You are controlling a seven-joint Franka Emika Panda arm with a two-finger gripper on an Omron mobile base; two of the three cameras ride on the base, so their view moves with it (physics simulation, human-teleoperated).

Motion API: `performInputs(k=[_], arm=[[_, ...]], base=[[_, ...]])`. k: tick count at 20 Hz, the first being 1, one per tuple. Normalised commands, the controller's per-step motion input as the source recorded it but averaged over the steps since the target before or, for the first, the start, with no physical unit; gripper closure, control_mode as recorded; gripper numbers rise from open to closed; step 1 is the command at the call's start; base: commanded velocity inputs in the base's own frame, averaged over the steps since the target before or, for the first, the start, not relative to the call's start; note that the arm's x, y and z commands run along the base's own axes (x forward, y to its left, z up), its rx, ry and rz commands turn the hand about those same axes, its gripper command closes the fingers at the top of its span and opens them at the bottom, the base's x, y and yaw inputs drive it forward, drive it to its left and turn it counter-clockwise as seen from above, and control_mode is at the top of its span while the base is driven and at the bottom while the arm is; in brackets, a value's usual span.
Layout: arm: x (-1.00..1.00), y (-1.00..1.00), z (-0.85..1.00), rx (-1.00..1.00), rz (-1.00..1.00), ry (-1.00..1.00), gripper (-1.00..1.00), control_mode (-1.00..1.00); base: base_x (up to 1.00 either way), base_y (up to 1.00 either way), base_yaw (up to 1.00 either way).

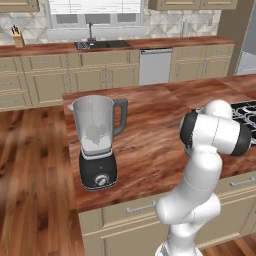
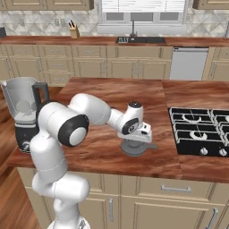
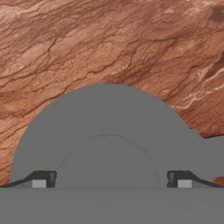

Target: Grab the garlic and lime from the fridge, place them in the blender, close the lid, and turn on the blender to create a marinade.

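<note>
Dark fingertips (image 3: 43, 179) stand wide, straddling the raised knob of the round dark grey lid (image 3: 105, 127) lying flat on the reddish wooden island counter (image 2: 112, 94), apparently not yet touching it. Closing off-centre could skid the disc or clip only the knob's edge. The gripper (image 2: 136, 142) points straight down, forearm reaching low from the elbow; the clear tapered blender (image 1: 97, 145), lidless, stands well apart at the counter's far end

Even bright rendered light; soft shadows — slight blur
</note>
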Motion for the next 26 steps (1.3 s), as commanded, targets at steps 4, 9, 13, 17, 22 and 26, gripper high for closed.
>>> performInputs(k=[4, 9, 13, 17, 22, 26], arm=[[-0.03, -0.07, -0.27, 0.0, 0.0, 0.01, -1.0, -1.0], [-0.09, 0.0, -0.1, 0.0, 0.0, 0.02, -1.0, -1.0], [-0.14, 0.03, -0.03, -0.01, 0.01, 0.0, -1.0, -1.0], [-0.05, 0.0, -0.01, 0.0, 0.0, 0.0, -1.0, -1.0], [-0.01, 0.0, 0.0, 0.0, 0.0, 0.0, -1.0, -1.0], [-0.02, 0.0, 0.0, 0.0, 0.0, 0.03, -1.0, -1.0]], base=[[0.0, 0.0, 0.0], [0.0, 0.0, 0.0], [0.0, 0.0, 0.0], [0.0, 0.0, 0.0], [0.0, 0.0, 0.0], [0.0, 0.0, 0.0]])
